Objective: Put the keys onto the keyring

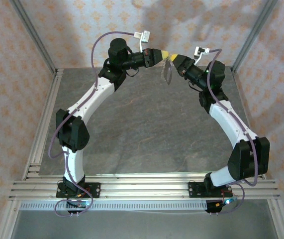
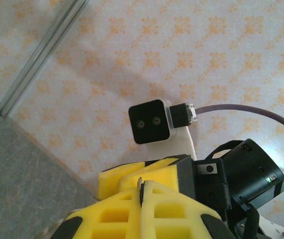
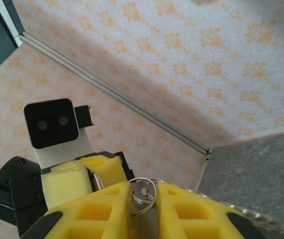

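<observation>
Both arms are raised above the grey table and their tips meet near the back wall. My left gripper is shut on a thin metal piece seen edge-on, which I take for the key. My right gripper is part open around a silvery split ring of the keyring. The tan oval loop with its fringe dangles below the two grippers. In the right wrist view the left gripper sits just left of the ring, a curved metal edge showing between its fingers.
Patterned walls and aluminium frame posts close in the back and sides. A rail runs along the near edge by the arm bases. Each wrist camera faces the other arm's camera.
</observation>
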Tool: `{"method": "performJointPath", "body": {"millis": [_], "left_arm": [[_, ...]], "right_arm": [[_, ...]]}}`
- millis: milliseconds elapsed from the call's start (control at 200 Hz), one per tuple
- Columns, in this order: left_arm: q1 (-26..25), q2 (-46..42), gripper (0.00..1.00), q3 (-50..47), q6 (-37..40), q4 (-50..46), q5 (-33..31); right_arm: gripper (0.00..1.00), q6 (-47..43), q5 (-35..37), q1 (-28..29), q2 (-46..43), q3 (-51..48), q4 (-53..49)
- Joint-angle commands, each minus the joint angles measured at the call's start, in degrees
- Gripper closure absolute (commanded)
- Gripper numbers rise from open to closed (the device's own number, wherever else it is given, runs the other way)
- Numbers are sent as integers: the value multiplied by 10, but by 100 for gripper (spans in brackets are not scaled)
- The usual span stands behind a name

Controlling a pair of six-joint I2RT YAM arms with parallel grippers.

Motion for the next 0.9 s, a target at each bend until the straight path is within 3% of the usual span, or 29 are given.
{"method": "performJointPath", "body": {"millis": [0,310,545,756,896], "left_arm": [[-3,-17,100,14,-2,36,3],[-3,-18,100,14,0,34,3],[-3,-20,100,12,0,32,3],[-3,-20,100,5,-5,41,3],[-3,-16,100,6,-16,53,3]], "right_arm": [[83,-23,-26,13,2,3,5],[84,-59,-25,9,-17,-16,-41],[80,-52,-18,-42,-45,-17,-46],[64,-24,-12,-58,-40,10,-18],[61,24,-17,-57,-15,23,45]]}}
